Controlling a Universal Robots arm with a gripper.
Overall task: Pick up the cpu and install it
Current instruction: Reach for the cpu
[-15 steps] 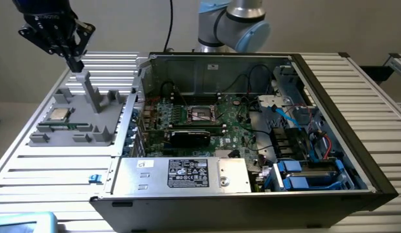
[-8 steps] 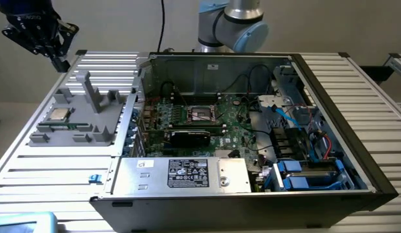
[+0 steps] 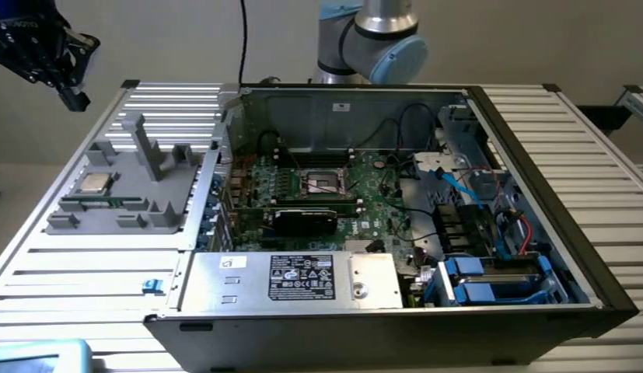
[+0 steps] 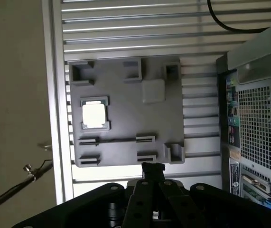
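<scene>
**Gripper shut and empty above the tray; chip lying in its pocket**

Nearest the wrist camera, your gripper (image 4: 153, 167) has its fingers pressed together with nothing between them. It hangs well above the grey tray (image 4: 126, 109).

In the exterior view that tray lies at nine o'clock of the open computer case (image 3: 332, 116). The cpu (image 3: 93, 183) rests flat, silver top up, in a shallow pocket at nine o'clock on the tray.

Treat it as light, stiff and slick on top, and probably delicate underneath. Its two opposite thin edges look like the best hold, though the pocket walls leave little room.

Farther off, the socket (image 3: 323, 181) sits mid-board, with a black card (image 3: 311, 220) at six o'clock from it. Cables crowd the case at three o'clock, and everything stands on a slatted metal table (image 3: 581, 124).
</scene>
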